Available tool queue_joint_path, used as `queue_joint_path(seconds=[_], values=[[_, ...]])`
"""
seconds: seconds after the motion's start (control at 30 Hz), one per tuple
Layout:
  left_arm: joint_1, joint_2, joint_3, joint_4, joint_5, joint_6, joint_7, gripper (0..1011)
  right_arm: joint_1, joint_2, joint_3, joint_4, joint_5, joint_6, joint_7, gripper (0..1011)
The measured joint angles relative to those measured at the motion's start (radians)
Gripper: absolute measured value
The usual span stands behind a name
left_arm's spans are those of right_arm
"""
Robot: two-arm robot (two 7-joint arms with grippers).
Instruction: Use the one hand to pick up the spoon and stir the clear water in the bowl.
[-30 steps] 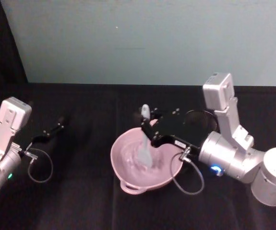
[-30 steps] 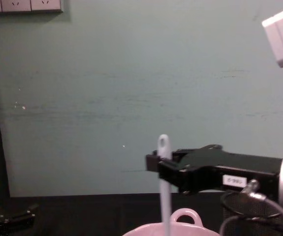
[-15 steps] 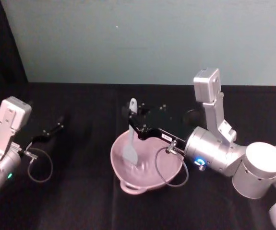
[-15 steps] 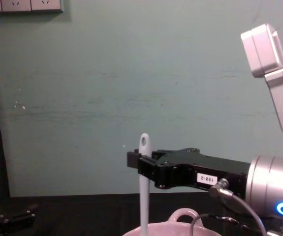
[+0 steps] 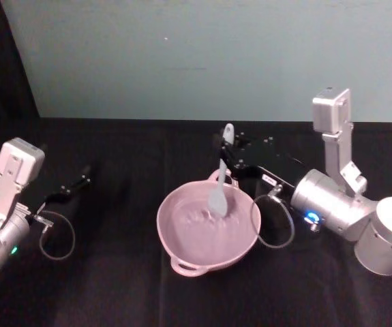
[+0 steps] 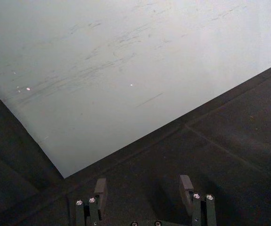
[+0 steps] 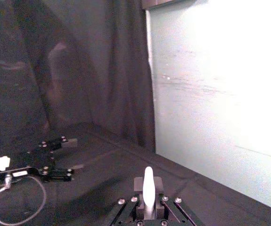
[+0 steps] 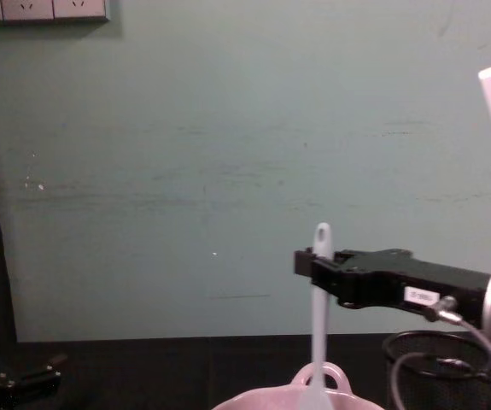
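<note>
In bowl [image 5: 189,235], spoon [image 5: 221,178] farther right

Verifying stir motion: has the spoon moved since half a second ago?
Yes. Held by the right gripper, the spoon swept rightward across the bowl, from left of centre to just right.

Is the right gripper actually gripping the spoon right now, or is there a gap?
Touching. The chest view shows the right gripper shut on the spoon handle just below its top, holding it upright over the bowl.
</note>
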Motion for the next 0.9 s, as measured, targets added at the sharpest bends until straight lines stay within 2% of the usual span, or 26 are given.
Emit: queue_joint_path(seconds=[0.27,0.5,0.7,0.9], values=[[0.000,0.000,0.000,0.000,0.000,0.000,0.000,1005,-0.037,0.047,0.016,-0.070,-0.027,0.017,-0.013,120],[0.000,0.000,0.000,0.000,0.000,0.000,0.000,1005,-0.060,0.067,-0.008,-0.136,-0.059,0.038,-0.009,120],[0.000,0.000,0.000,0.000,0.000,0.000,0.000,1005,-0.072,0.062,-0.035,-0.172,-0.070,0.042,0.007,120],[0.000,0.000,0.000,0.000,0.000,0.000,0.000,1005,-0.065,0.032,-0.070,-0.169,-0.068,0.035,0.031,120]])
